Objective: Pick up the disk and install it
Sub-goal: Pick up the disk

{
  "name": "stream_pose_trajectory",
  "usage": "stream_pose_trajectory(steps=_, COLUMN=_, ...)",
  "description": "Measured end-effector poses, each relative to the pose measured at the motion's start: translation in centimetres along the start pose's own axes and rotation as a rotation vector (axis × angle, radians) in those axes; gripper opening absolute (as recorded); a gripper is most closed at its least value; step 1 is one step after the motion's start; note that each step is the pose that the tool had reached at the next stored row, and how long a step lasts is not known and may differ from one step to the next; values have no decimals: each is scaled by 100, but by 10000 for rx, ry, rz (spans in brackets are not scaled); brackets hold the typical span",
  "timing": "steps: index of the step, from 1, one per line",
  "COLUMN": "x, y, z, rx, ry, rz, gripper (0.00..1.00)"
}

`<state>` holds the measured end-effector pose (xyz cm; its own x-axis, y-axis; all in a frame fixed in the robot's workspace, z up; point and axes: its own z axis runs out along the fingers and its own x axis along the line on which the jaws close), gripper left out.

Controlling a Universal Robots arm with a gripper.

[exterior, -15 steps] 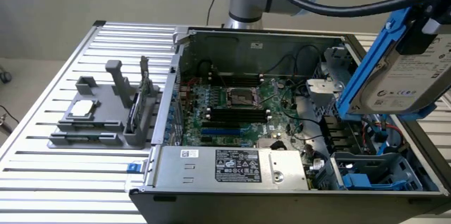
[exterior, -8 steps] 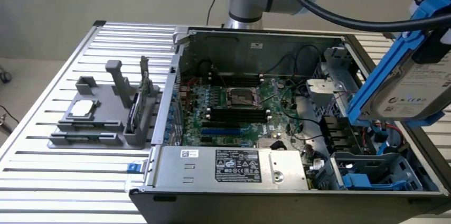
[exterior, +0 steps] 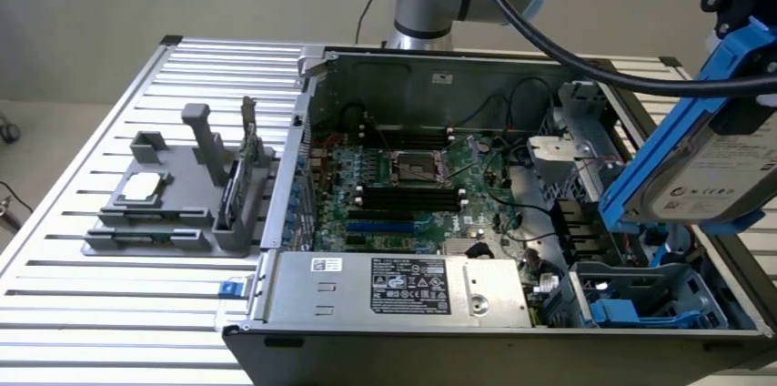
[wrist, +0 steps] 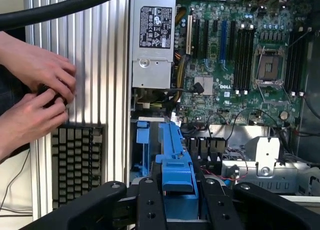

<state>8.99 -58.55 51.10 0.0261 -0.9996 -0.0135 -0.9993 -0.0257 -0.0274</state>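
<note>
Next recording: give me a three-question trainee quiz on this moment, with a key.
1. True or false: the disk lies flat on the table.
2. What does the claw grip? A) a screwdriver B) the disk C) a cup
3. Fill in: the grey stand sits on the exterior view's ____ of the computer case.
Key: 1 false; 2 B; 3 left.

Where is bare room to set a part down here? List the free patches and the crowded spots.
Free: the slatted table between the grey fixture and the near edge, and the slats behind it toward the far edge. Crowded: inside the computer case, with motherboard, power supply and the disk held above the drive bays.
</note>
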Motion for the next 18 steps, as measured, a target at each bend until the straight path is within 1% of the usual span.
stream_pose_trajectory(steps=5, x=29, y=-8, z=89, rx=25, ry=5, rz=105, gripper=33)
stream_pose_trajectory(steps=13, x=66, y=-18, z=235, rx=108, ry=11, rz=269, gripper=33)
stream_pose_trajectory(steps=15, x=76, y=-30, z=273, rx=121, ry=11, rz=286, gripper=33)
stream_pose_trajectory(steps=18, x=90, y=-68, z=328, rx=126, ry=12, rz=293, gripper=33)
